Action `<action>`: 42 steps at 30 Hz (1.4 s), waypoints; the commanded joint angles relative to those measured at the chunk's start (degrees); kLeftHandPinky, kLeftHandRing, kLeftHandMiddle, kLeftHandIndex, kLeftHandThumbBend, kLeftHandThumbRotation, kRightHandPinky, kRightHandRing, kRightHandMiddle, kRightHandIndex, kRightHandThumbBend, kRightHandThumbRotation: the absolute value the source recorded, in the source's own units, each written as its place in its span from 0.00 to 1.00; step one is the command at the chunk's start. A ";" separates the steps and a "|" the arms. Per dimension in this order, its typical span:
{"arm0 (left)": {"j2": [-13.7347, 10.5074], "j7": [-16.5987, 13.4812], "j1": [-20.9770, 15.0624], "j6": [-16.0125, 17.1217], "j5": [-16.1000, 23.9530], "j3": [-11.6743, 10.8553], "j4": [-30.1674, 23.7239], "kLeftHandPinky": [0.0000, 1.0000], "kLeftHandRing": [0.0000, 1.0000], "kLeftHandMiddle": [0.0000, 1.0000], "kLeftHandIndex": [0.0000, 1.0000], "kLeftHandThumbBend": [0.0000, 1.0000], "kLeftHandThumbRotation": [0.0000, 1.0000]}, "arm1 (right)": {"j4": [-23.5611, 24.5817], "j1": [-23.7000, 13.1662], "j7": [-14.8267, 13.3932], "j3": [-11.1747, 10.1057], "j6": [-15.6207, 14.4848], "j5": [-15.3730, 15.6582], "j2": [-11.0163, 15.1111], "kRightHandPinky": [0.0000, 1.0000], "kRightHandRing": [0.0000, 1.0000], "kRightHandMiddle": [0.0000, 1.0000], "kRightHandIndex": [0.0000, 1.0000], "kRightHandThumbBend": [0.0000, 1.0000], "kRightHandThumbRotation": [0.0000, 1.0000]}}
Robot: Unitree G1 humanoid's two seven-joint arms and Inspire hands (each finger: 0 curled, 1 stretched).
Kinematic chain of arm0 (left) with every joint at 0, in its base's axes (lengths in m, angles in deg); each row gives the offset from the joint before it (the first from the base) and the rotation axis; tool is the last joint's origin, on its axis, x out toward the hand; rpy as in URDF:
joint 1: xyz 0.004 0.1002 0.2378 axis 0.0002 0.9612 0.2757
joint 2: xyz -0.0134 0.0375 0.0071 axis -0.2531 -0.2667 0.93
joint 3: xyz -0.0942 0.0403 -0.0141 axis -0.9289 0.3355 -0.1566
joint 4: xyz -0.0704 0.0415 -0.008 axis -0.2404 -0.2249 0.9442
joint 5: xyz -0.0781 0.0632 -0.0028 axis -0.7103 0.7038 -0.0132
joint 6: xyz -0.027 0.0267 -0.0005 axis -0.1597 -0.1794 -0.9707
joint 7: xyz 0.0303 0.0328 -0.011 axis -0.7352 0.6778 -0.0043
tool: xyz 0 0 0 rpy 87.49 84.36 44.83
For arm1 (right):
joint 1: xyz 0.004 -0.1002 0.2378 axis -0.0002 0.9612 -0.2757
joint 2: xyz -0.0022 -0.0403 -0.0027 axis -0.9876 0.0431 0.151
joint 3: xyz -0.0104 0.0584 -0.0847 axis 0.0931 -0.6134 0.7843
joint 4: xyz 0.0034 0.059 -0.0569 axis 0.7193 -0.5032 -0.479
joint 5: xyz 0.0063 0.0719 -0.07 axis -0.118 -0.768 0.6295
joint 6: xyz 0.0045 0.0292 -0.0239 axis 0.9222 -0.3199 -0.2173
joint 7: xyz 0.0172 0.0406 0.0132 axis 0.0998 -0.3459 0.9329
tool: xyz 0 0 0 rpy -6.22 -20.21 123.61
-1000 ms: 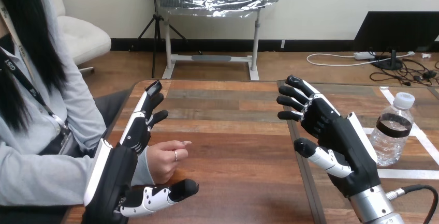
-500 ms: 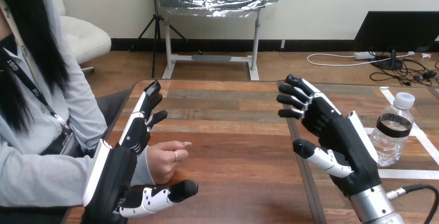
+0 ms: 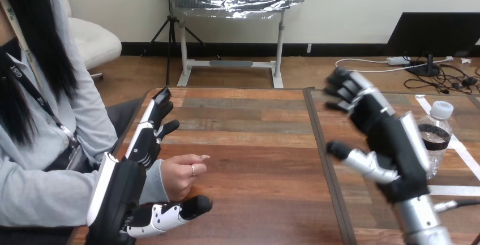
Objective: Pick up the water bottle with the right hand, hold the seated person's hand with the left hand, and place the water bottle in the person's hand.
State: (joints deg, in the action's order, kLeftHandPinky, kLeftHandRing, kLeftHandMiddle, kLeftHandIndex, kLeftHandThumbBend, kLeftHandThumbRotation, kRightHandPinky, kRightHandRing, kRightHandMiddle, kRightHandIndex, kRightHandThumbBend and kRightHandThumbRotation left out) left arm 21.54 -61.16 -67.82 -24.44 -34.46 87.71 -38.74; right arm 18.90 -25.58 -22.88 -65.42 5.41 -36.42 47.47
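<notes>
A clear water bottle (image 3: 438,134) with a white cap and a dark label band stands upright at the table's right side. My right hand (image 3: 388,137) hovers open just left of the bottle, partly covering it, fingers spread and thumb out. The person's hand (image 3: 181,174) rests loosely curled on the wooden table (image 3: 255,160) at the left. My left hand (image 3: 133,183) stands open beside that hand, on its left. Its fingers point away up the table and its thumb (image 3: 175,212) lies in front of the person's hand, not curled round it.
A seam (image 3: 325,160) runs between the two tabletops just left of my right hand. White tape lines (image 3: 458,188) mark the table near the bottle. The person sits at the table's left edge.
My right hand has lifted and moved right, towards the bottle, now overlapping its left side. My left hand has shifted slightly left. The person's hand and the bottle have stayed put.
</notes>
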 commanded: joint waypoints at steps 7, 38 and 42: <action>-0.87 0.60 -4.37 1.22 -0.58 -1.01 0.89 0.87 0.96 0.98 0.97 1.00 0.59 | -2.04 -10.31 -4.80 -3.57 2.06 0.10 4.65 0.81 0.85 0.85 0.88 1.00 0.45; -0.55 1.60 -5.11 2.57 -0.94 -2.15 2.65 0.85 0.94 0.97 0.96 1.00 0.60 | -10.06 -18.15 -20.75 -5.29 1.17 10.08 14.73 0.77 0.84 0.84 0.87 1.00 0.50; -0.60 1.90 -5.05 2.39 -1.48 -1.96 2.57 0.85 0.94 0.98 0.96 1.00 0.59 | -10.88 -18.64 -22.59 -5.16 0.50 11.16 15.59 0.76 0.84 0.83 0.87 1.00 0.52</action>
State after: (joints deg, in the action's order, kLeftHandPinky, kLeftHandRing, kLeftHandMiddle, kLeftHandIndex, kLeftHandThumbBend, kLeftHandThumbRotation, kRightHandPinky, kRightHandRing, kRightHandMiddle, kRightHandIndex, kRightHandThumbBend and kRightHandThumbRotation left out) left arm 21.29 -59.31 -69.38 -23.03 -35.11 86.27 -36.56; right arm 9.56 -39.72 -43.21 -70.38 6.83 -26.43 61.20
